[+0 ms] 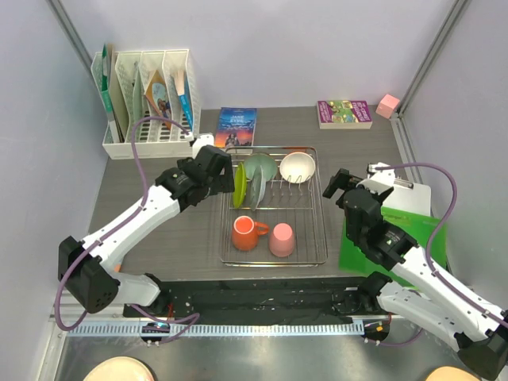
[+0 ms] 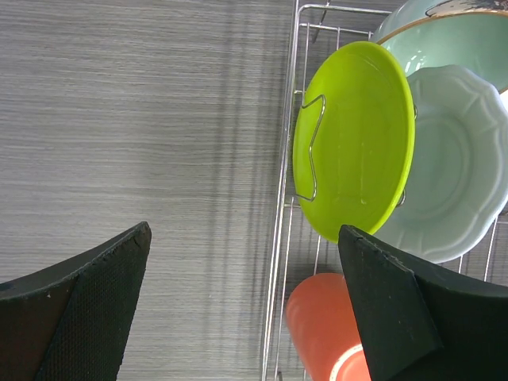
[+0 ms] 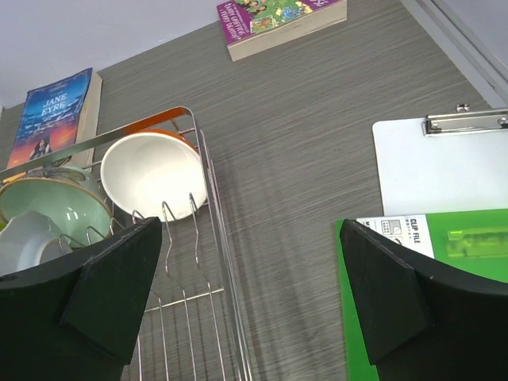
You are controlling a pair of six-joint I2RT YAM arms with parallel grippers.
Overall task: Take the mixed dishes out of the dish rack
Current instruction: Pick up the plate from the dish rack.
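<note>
The silver wire dish rack (image 1: 314,238) stands mid-table. In it a lime-green plate (image 1: 239,184) stands upright at the left. A pale green bowl (image 1: 258,165), a pale scalloped dish (image 1: 259,192) and a cream-white bowl (image 1: 297,167) lean at the back. An orange mug (image 1: 248,232) and a pink cup (image 1: 281,240) sit in front. My left gripper (image 1: 221,168) is open and empty over the rack's left rim (image 2: 284,198), close to the lime plate (image 2: 357,151) and above the mug (image 2: 321,325). My right gripper (image 1: 336,184) is open and empty just right of the rack (image 3: 218,238), near the cream bowl (image 3: 151,175).
A white file organizer (image 1: 147,103) stands back left. A blue book (image 1: 236,127) lies behind the rack, and a purple book (image 1: 344,113) and a pink block (image 1: 388,105) lie back right. A clipboard (image 3: 440,167) and a green folder (image 1: 393,234) lie right of the rack.
</note>
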